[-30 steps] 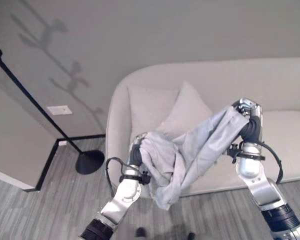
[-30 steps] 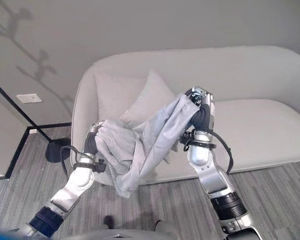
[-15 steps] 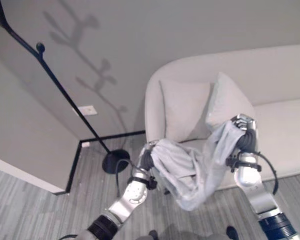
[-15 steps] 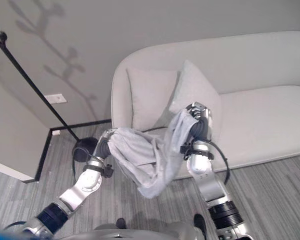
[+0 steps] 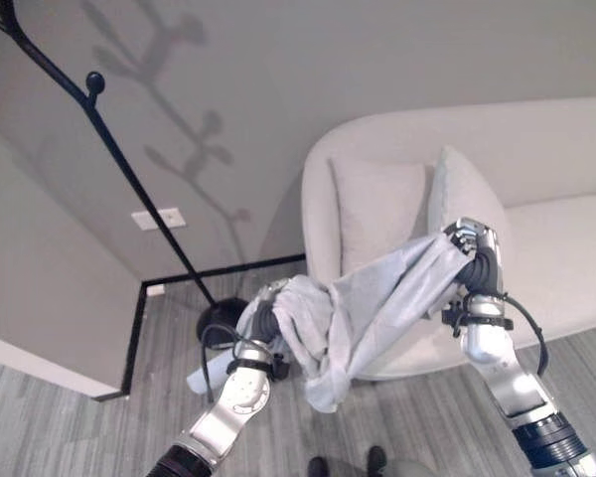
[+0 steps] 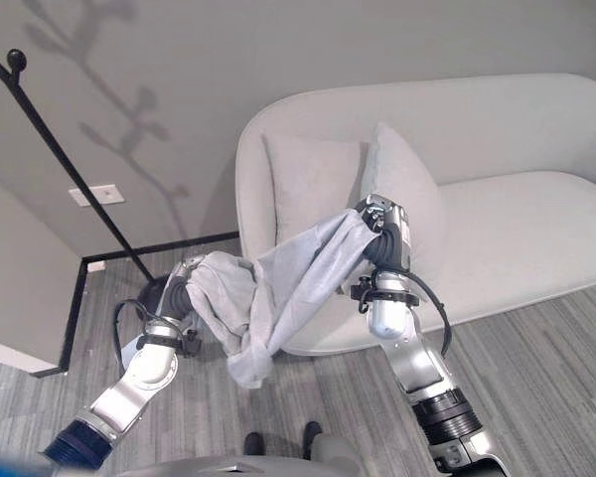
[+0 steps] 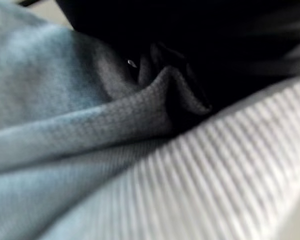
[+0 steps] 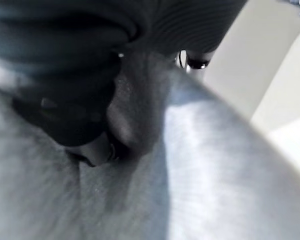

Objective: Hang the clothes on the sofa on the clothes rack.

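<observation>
Grey garment (image 5: 363,308) lifted clear of the sofa (image 5: 566,248), strung between right hand (image 5: 467,243) clenched on one end and left hand (image 5: 266,316) — fingers buried in cloth, grip unreadable. Rack (image 5: 129,179) well apart; sagging middle could snag or slip free — loose hold.

Both head eyes look down from up high, side by side, sharing the sofa (image 5: 536,248), the coat rack (image 5: 129,179) and both arms. Wrist cams sit jammed right against grey cloth (image 7: 90,150).
</observation>
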